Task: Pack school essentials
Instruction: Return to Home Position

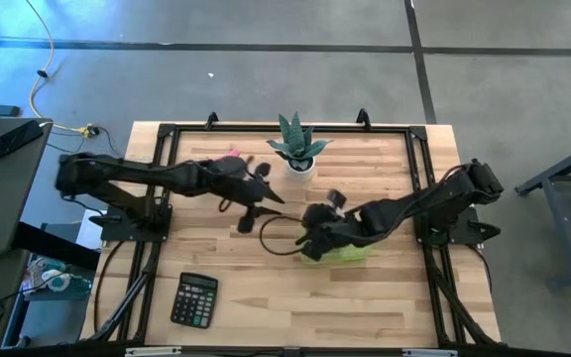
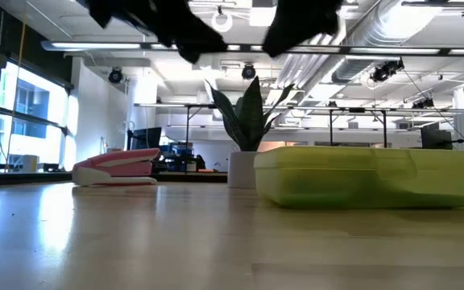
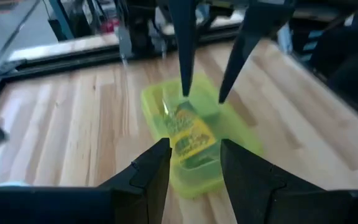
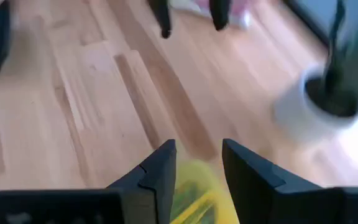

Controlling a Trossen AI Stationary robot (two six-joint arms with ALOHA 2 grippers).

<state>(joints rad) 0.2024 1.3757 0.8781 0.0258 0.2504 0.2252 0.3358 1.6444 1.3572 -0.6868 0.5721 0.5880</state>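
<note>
A translucent yellow-green case [image 1: 347, 252] lies flat on the table right of centre, resting on its underside [image 2: 369, 176]. Something yellow and printed shows inside it [image 3: 190, 138]; no loose pencils, scissors or note pad are in view. My left gripper [image 1: 256, 210] is open and hangs above the table left of the case [image 3: 194, 165]. My right gripper [image 1: 311, 228] is open and hovers over the case's left end [image 4: 197, 163], where the case [image 4: 194, 196] shows below its fingers. Both grippers hang high in the low view, touching nothing.
A potted plant [image 1: 298, 151] stands near the far edge, just behind the grippers [image 2: 244, 165]. A pink oblong thing [image 2: 116, 167] lies far left of it, under my left arm. A black calculator [image 1: 194, 298] sits near the front left. Bare wood lies in front of the case.
</note>
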